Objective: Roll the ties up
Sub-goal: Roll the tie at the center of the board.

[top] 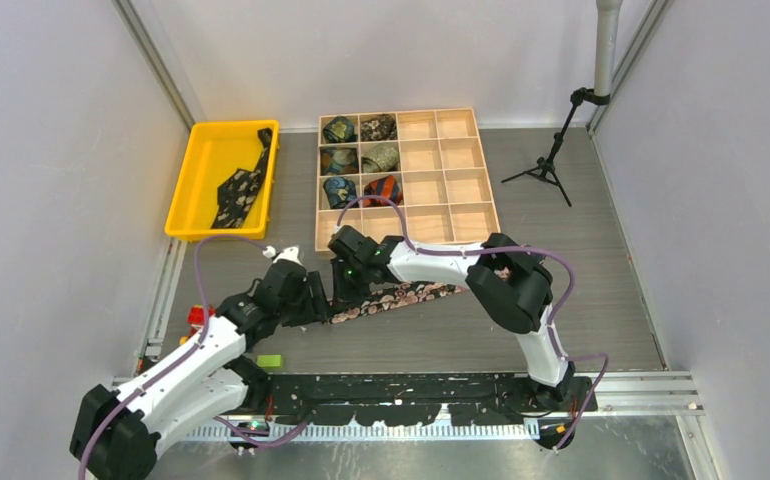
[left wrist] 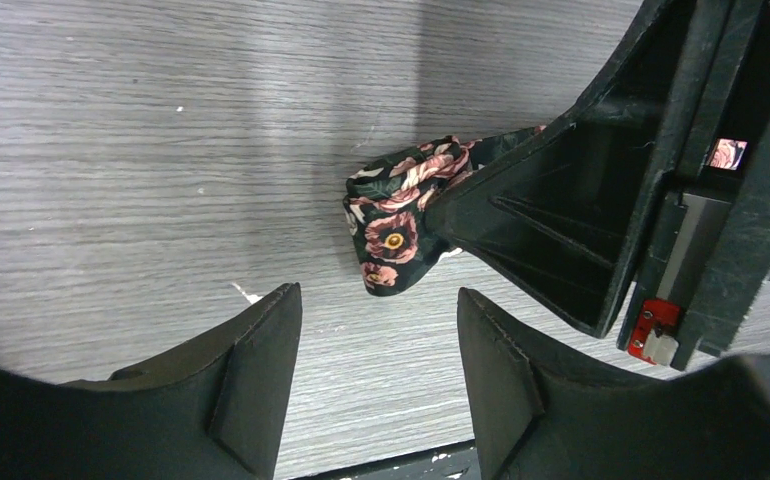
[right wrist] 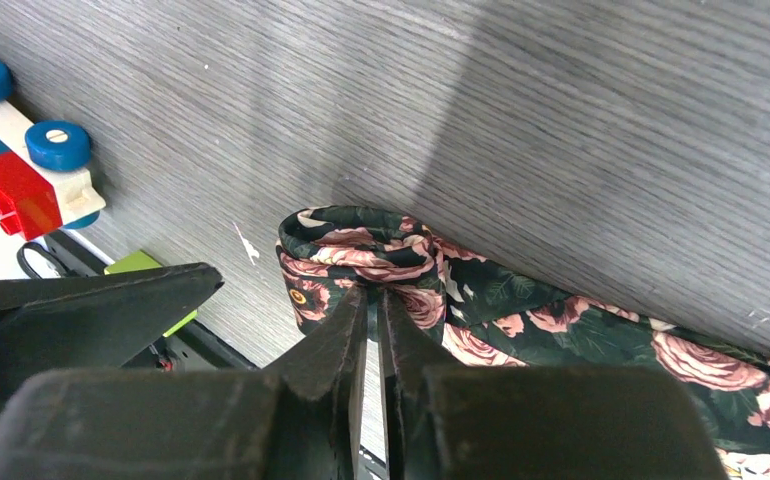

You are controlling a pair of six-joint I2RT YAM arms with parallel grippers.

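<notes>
A dark floral tie (top: 401,296) lies flat on the table between the arms, its left end folded into a small loop (right wrist: 356,252). My right gripper (right wrist: 372,296) is shut on that folded end. The loop also shows in the left wrist view (left wrist: 397,225), beside the right gripper's black body. My left gripper (left wrist: 379,345) is open and empty, just short of the loop, its fingers (left wrist: 261,375) above bare table. A second dark tie with pale dots (top: 241,186) lies in the yellow bin (top: 197,170). Several rolled ties (top: 361,158) fill the left cells of the wooden tray (top: 456,170).
A green block (top: 269,361) and a red, white and blue toy (right wrist: 21,170) lie near the left arm at the table's front left. A black tripod (top: 546,160) stands at the back right. Purple cables loop over both arms.
</notes>
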